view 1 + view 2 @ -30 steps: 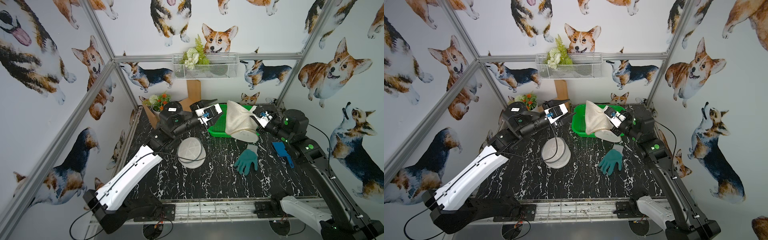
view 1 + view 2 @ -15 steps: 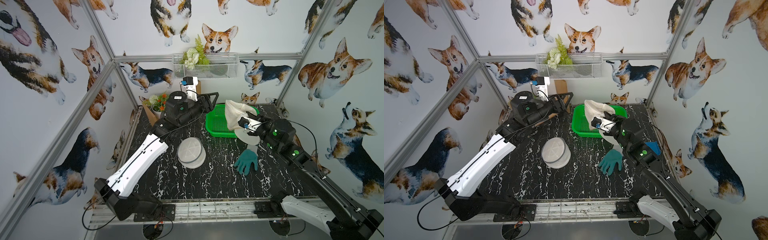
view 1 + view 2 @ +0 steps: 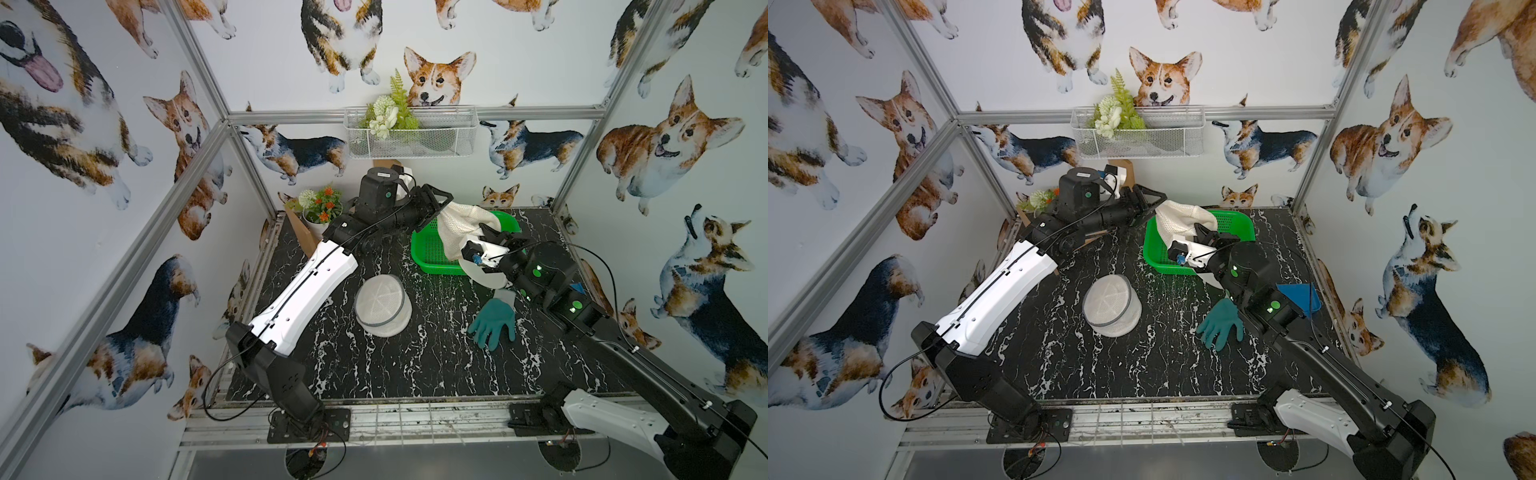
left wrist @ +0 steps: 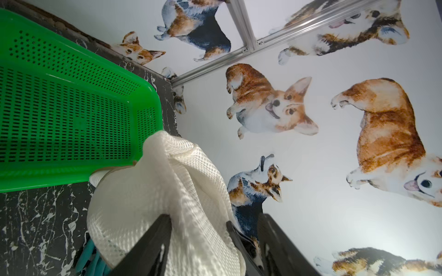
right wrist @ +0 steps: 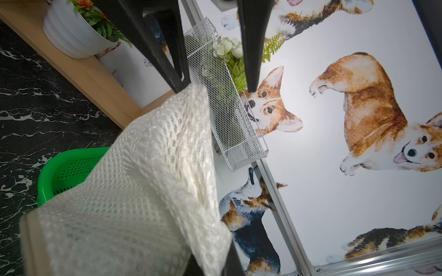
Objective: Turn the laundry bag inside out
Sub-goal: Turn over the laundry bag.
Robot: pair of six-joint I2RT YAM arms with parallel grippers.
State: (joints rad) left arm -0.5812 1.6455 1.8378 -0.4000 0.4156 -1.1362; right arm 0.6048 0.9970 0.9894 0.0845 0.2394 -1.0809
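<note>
My right pincer (image 3: 488,230) is clamped on the laundry bag (image 3: 461,220), held above the green basket (image 3: 432,266); my left pincer (image 3: 445,204) stands wide, one finger touching it.

No text, brand, number or sign can be read in any view. A pale sticker (image 3: 382,173) is seen on top of the left arm's black joint housing (image 3: 376,195) in both top views (its print is too small to be made out).
</note>
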